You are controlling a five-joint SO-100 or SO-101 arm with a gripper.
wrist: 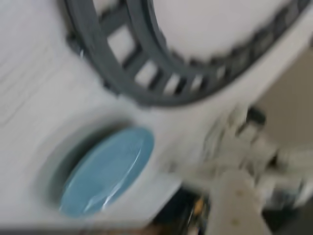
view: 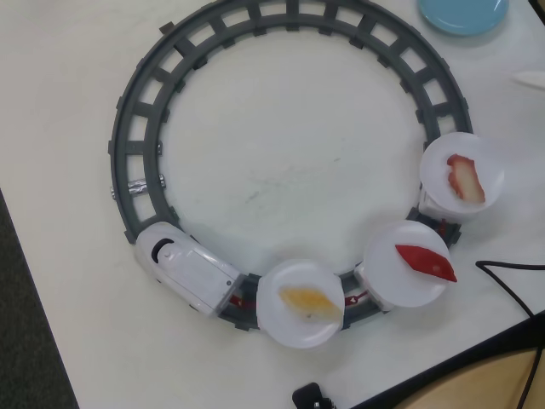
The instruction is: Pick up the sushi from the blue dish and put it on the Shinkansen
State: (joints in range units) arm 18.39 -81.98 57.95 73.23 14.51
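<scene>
The striped white and red-pink sushi [view: 465, 178] lies on the round white plate [view: 443, 158] of the last car of the Shinkansen [view: 183, 267], at the right of the overhead view. The blue dish [view: 464, 13] is at the top right edge there, and its visible part is bare. In the wrist view the blue dish [wrist: 105, 171] shows whole and bare. That view is heavily blurred. My gripper [wrist: 237, 198] shows only as a pale smear at the lower right, with nothing visible in it. I cannot tell how its jaws stand.
The dark grey circular track [view: 170, 68] rings the table's middle. A yellow-orange piece [view: 306, 300] and a solid red piece [view: 425, 262] lie on the other two car plates. A black cable [view: 511, 285] runs at the right. The table edge runs along the lower left and lower right.
</scene>
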